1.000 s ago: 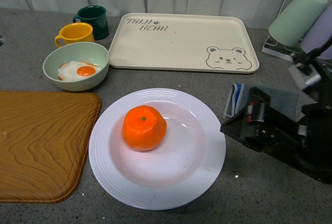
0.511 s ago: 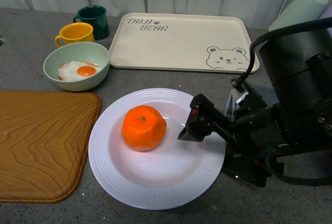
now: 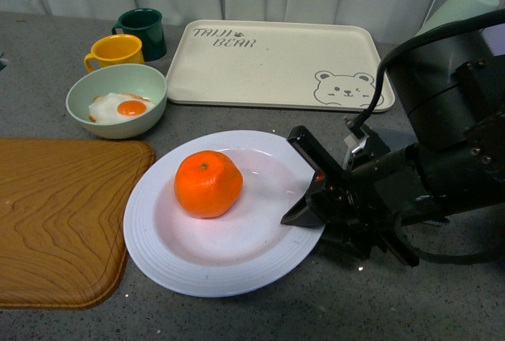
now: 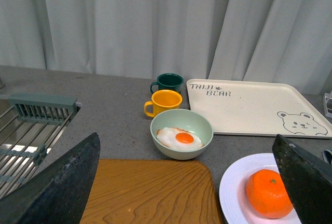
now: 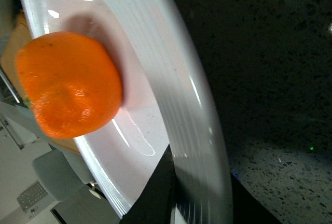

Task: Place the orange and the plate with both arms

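I count one orange [image 3: 208, 183], one plate [image 3: 158, 238], one bowl [image 3: 150, 80], two mugs: green mug [image 3: 140, 31], yellow mug [image 3: 114, 50]; two trays: cream tray [image 3: 276, 65], wooden tray [image 3: 63, 215]. Orange sits in plate on bench [image 3: 47, 49], near right fingers [image 3: 312, 154], not touching. Right fingers nearly closed, straddling plate's right rim. Left fingers [image 4: 67, 182] wide, holding nothing.

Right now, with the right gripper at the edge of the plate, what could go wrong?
The orange lies loose on the plate; if the right gripper tilts or pushes the rim, it may roll off. The gripper reaches only one side of the rim, so a hold there might slip.
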Tool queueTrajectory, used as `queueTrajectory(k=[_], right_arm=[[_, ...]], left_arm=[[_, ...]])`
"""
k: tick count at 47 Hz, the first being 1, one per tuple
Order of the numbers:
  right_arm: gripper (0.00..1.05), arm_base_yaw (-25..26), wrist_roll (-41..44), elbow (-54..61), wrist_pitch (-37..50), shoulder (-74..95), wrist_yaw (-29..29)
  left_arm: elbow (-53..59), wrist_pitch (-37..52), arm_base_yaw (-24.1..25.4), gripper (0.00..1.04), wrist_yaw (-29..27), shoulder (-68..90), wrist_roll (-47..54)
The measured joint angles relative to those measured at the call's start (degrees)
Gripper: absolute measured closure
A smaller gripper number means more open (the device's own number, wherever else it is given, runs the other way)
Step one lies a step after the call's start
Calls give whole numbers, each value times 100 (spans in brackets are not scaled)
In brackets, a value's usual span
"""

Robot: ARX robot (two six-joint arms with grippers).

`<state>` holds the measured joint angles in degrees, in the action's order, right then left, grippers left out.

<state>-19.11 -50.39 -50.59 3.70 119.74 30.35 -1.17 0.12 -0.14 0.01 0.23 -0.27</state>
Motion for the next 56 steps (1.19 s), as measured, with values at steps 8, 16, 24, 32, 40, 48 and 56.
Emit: queueTrajectory(k=[8,16,24,32,40,48,56], right_arm=[[100,271,-197,688,1121,-433,63],[100,503,-319,1130,2085,-525,251],[100,704,-492,1307,3145,-717,623],[100,859,-691,763,3268,-466,658],[100,931,-1132,-503,3136,356,684],[100,848,-1493,-2350,2277,1405,651],[100,645,-1493,-3963,1263,2341,533]], left_arm=[[0,0,0,7,-2,0,0],[0,0,0,7,0,0,0],[0,0,0,7,0,0,0],[0,0,0,7,0,0,0],[0,0,0,7,0,0,0],[0,0,0,7,0,0,0],[0,0,0,7,0,0,0]])
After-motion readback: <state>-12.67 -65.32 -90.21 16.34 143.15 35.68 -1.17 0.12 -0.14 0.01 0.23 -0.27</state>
